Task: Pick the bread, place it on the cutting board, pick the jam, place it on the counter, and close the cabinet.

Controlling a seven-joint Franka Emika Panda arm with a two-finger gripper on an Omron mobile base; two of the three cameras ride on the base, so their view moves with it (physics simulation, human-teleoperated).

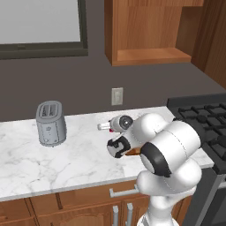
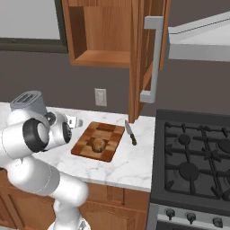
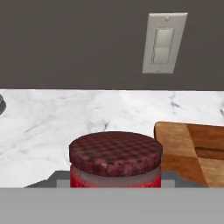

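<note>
Here the gripper (image 3: 115, 186) pinches the jam (image 3: 115, 159) beside the cutting board (image 3: 192, 148); toaster (image 1: 51, 123) well apart.

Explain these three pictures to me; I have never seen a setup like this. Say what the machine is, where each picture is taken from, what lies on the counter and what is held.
This is a rendered kitchen with a white robot arm. Two pictures come from cameras behind the arm, to its left and right. The third looks along its pincer, which is shut on the red jam jar, low above the marble counter. On the counter stand a grey toaster and a checkered cutting board with the bread on it; a knife lies beside the board. The wall cabinet above has its door open. A stove stands to the right.
</note>
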